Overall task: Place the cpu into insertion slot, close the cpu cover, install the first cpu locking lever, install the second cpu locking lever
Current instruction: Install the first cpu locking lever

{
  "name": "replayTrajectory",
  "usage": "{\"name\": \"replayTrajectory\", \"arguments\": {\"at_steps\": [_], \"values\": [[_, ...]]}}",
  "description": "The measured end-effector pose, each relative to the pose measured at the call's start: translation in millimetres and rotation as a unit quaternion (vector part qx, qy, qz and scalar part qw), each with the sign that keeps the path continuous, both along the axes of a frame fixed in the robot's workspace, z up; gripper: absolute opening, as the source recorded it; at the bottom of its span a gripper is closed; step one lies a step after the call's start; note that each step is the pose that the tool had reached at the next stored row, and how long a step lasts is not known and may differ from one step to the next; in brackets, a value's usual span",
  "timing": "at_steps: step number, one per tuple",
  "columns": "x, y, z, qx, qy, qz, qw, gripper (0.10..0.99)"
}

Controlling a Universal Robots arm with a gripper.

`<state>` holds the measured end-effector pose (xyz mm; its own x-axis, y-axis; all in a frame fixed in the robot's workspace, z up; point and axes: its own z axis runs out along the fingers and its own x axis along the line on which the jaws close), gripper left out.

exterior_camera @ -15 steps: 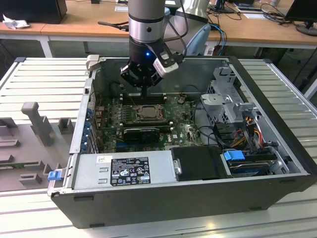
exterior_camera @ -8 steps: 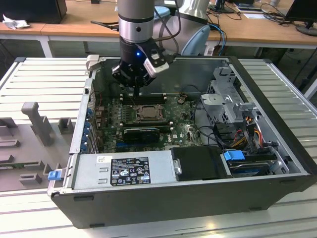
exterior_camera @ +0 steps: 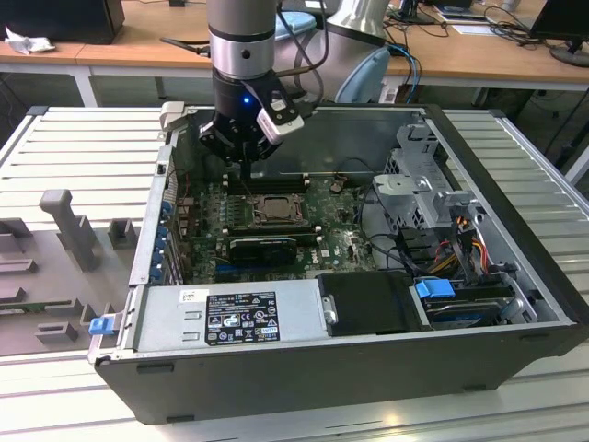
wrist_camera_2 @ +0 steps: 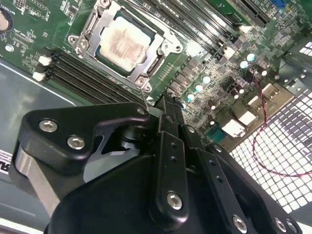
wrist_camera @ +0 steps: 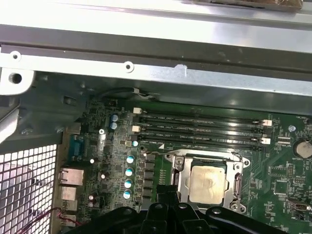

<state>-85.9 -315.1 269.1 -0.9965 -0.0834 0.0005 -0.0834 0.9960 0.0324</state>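
The cpu (wrist_camera_2: 124,44) (wrist_camera: 207,183) lies flat in the insertion slot (exterior_camera: 271,210), pale and square, on the green board inside the open computer case. The silvery cpu cover (wrist_camera_2: 168,41) (wrist_camera: 183,176) lies down around it, with the chip showing through its window. My gripper (exterior_camera: 248,168) (wrist_camera_2: 168,103) (wrist_camera: 165,191) hangs just above the board beside one corner of the slot, over the long black memory slots (wrist_camera: 202,129). Its black fingers are pressed together with nothing between them.
The case walls (exterior_camera: 515,193) ring the board. A drive cage and cable bundle (exterior_camera: 433,212) fill the exterior view's right. A power supply box (exterior_camera: 230,318) sits at the front. Round capacitors (wrist_camera: 129,170) and rear port blocks (wrist_camera: 68,178) stand near the gripper.
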Motion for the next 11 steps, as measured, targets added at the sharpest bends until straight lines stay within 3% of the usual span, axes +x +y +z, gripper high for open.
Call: {"name": "replayTrajectory", "arguments": {"at_steps": [11], "values": [[-5.0,0.0,0.0,0.0001,0.0000,0.000,1.0000,0.106]]}}
